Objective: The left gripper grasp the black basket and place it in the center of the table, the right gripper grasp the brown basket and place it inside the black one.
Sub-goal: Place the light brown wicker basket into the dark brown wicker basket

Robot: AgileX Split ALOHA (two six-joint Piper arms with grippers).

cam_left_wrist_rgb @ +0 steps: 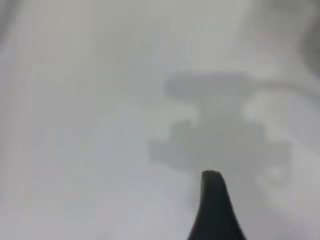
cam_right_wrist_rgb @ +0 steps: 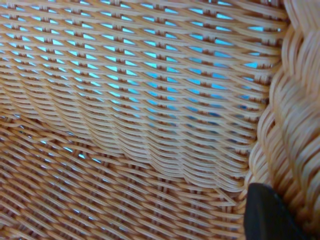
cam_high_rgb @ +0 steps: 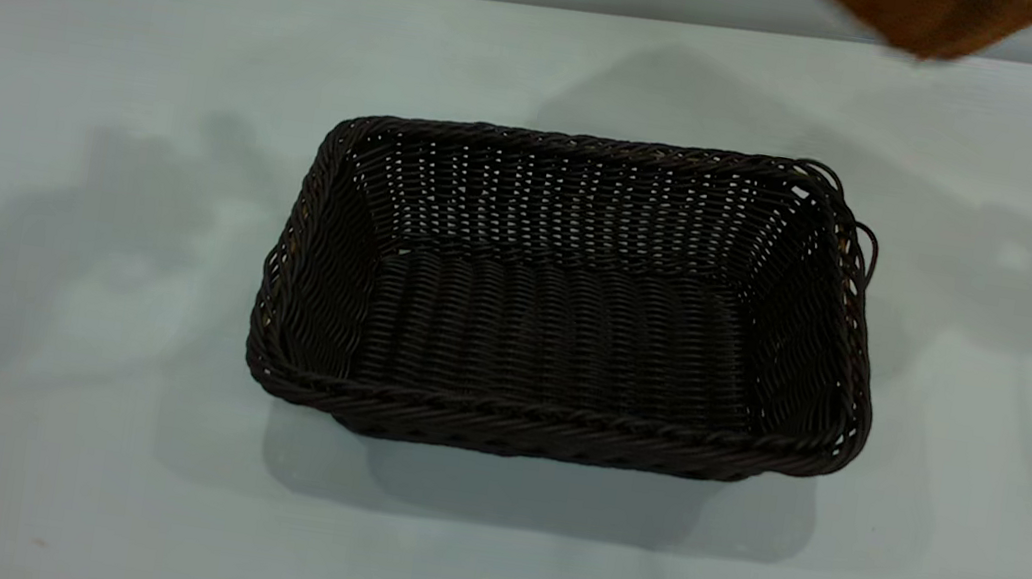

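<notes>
No legible text, label, brand, number or sign appears in any view. The black basket (cam_high_rgb: 570, 295), the table (cam_high_rgb: 75, 268) and the brown basket (cam_right_wrist_rgb: 140, 115) carry no readable markings.

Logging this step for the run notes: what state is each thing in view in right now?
black basket: upright in the middle of the table, empty.
brown basket: lifted, only a corner showing at the exterior view's top right edge; not in the black one.
right gripper: fingertip against the brown weave by the braided rim.
left gripper: over bare table, holding nothing visible.
</notes>
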